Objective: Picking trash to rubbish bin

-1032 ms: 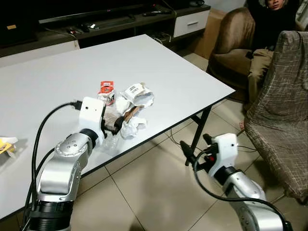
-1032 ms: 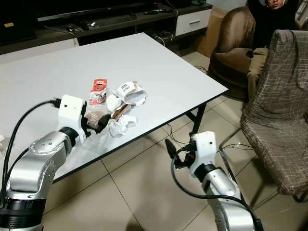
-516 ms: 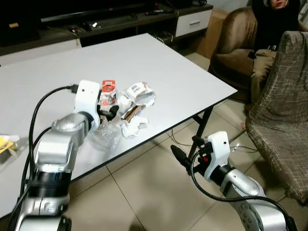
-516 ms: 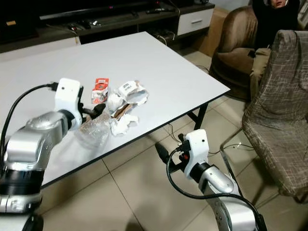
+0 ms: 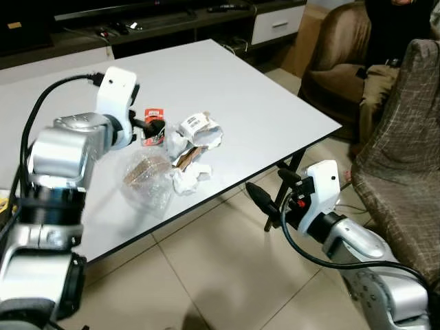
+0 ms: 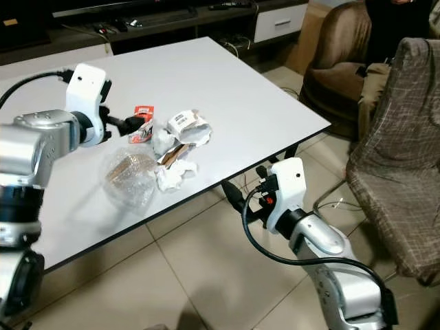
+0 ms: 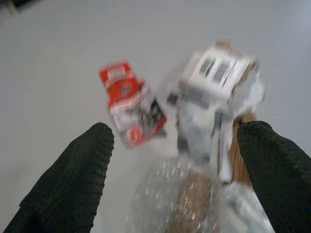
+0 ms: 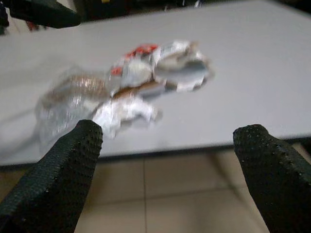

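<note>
A heap of trash lies near the front edge of the white table (image 5: 268, 110): a red packet (image 5: 154, 128), a crumpled white wrapper with a label (image 5: 200, 130), a clear plastic bag (image 5: 146, 180), crumpled white paper (image 5: 190, 179) and a brown scrap (image 5: 185, 159). My left gripper (image 5: 150, 125) hovers open well above the table, short of the red packet, its fingers (image 7: 73, 170) spread wide with the packet (image 7: 131, 109) and the labelled wrapper (image 7: 218, 77) between them. My right gripper (image 5: 267, 198) is open, beyond the table's front edge over the floor, pointing at the heap (image 8: 146, 82).
A person (image 5: 388, 48) sits in a brown armchair (image 5: 330, 55) at the back right. A chair draped in patterned cloth (image 5: 405, 144) stands close on the right. The black table leg (image 5: 284, 184) is right behind my right gripper. A TV console (image 5: 179, 17) runs behind the table.
My left gripper has lifted off the clear plastic bag and moved back toward the red packet; the bag now lies free on the table. My right gripper has risen near the table edge.
</note>
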You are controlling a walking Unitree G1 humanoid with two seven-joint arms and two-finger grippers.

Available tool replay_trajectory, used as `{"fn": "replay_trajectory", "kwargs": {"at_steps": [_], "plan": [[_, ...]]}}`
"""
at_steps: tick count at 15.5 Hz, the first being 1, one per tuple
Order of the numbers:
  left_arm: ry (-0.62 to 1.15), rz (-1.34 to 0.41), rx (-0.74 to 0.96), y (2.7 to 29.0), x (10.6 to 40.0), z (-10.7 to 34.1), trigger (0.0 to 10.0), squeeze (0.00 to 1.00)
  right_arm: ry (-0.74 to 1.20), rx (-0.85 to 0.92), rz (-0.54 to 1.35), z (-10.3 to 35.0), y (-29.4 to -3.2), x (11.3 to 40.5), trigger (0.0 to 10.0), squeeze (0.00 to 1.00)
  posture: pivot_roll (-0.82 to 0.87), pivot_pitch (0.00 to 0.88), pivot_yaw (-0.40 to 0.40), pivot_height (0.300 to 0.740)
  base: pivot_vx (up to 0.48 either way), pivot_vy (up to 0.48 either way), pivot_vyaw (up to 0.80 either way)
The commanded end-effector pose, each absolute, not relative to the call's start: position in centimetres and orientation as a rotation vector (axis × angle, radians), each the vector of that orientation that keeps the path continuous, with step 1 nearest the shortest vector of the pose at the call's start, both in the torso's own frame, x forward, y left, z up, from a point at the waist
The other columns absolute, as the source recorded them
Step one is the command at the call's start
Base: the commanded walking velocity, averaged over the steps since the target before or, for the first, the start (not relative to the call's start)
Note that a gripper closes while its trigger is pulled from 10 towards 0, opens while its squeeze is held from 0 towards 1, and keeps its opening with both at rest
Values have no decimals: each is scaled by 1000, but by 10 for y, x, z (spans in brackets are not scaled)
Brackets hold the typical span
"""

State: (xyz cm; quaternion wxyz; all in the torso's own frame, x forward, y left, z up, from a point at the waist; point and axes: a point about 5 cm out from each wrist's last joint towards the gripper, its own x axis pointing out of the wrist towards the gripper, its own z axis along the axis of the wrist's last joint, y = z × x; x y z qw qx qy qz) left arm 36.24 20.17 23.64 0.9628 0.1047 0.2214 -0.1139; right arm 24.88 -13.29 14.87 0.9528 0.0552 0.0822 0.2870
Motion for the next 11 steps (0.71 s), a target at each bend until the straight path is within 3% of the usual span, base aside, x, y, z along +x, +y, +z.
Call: {"fn": "replay_trajectory", "kwargs": {"at_steps": [1, 2, 3, 4, 6, 7, 8, 11], "plan": [[488, -259, 224, 200, 364, 237, 10000, 0, 185, 108, 597, 149, -136, 242, 10000, 0, -45, 48, -23, 740, 0, 0, 0], [502, -275, 219, 199, 364, 237, 10000, 0, 194, 105, 601, 149, -136, 242, 10000, 0, -45, 54, -24, 740, 0, 0, 0], [525, -304, 218, 198, 365, 236, 10000, 714, 209, 99, 607, 147, -136, 240, 10000, 0, -48, 59, -21, 740, 0, 0, 0], [541, -303, 224, 198, 367, 234, 10000, 1000, 225, 94, 613, 146, -135, 239, 10000, 0, -49, 53, -19, 740, 0, 0, 0], [584, -265, 215, 202, 370, 220, 10000, 1000, 247, 96, 630, 144, -132, 238, 10000, 0, -68, 42, -21, 740, 0, 0, 0], [596, -252, 199, 202, 370, 214, 10000, 94, 270, 92, 631, 141, -131, 237, 10000, 0, -72, 37, -25, 740, 0, 0, 0], [617, -249, 186, 203, 368, 205, 10000, 0, 301, 89, 639, 136, -131, 235, 10000, 0, -73, 35, -26, 740, 0, 0, 0], [656, -226, 160, 207, 365, 189, 10000, 0, 336, 75, 827, 130, -118, 225, 10000, 0, -75, 32, -27, 740, 0, 0, 0]]}}
